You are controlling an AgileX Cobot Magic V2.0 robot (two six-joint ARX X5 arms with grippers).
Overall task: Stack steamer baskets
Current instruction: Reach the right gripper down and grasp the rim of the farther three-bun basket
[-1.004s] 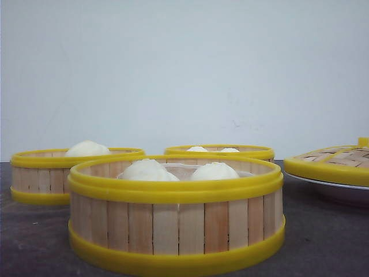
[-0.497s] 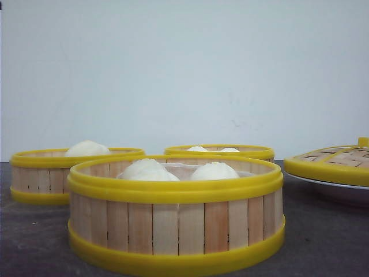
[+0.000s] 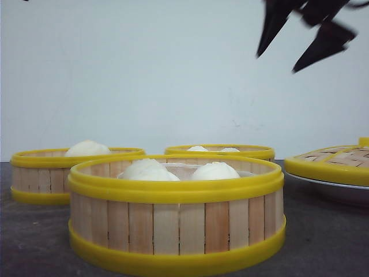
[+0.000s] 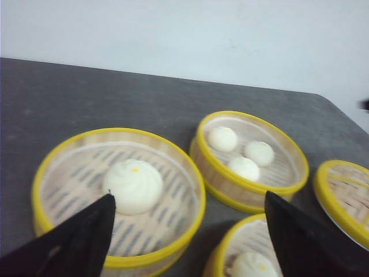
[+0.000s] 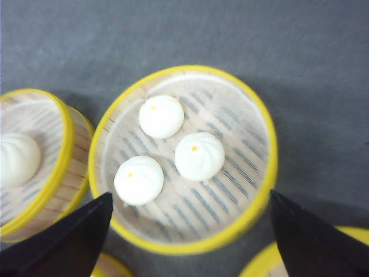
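My right end effector (image 3: 302,43) hung open at the upper right of the front view, fingers spread, gripping nothing. My left end effector (image 4: 187,242) was open too, over the single-bun steamer basket (image 4: 118,193). On the gray tabletop (image 3: 323,242) the nearest steamer basket (image 3: 176,213) filled the lower centre. The single-bun one sat at mid left. The three-bun steamer basket (image 5: 187,156) sat behind centre. A woven lid (image 3: 331,161) lay on a white plate (image 3: 340,186) at the right edge.
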